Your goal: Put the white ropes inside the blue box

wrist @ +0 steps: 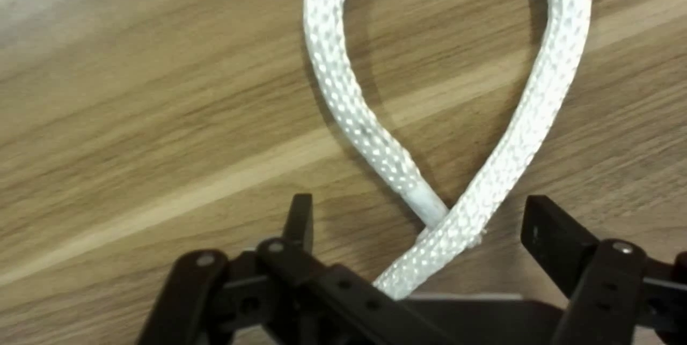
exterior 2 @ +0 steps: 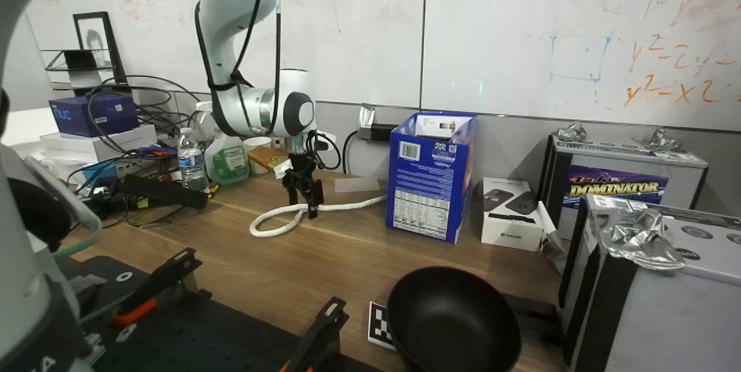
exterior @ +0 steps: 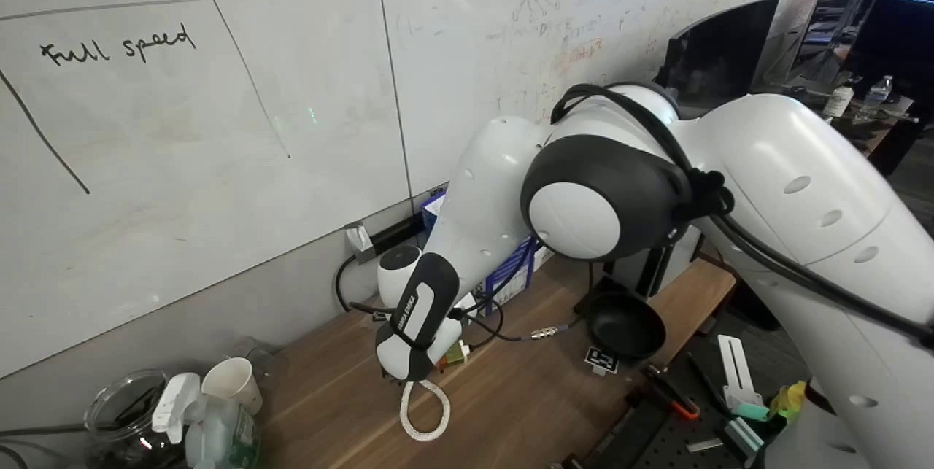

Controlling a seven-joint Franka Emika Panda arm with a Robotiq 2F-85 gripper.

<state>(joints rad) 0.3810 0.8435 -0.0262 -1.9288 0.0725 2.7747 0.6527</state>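
We seem early: the white rope [exterior 2: 341, 206] lies toward the wall-side edge of the table [exterior 2: 324, 250], outside the blue box [exterior 2: 425, 181]; our spread gripper [wrist: 419, 220] grasps nothing. Lifting and boxing remain.

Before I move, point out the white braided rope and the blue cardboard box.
White braided rope [wrist: 535, 109], in the wrist view: loop's right strand.
Blue cardboard box [exterior 2: 421, 182], in an exterior view: barcoded side panel.

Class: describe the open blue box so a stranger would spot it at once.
Below the whiteboard, find the wooden table. On it, the blue box stands upright beside a small white carton. Unlike the nuc box, also blue, it is open at the top and bears a white printed chart.
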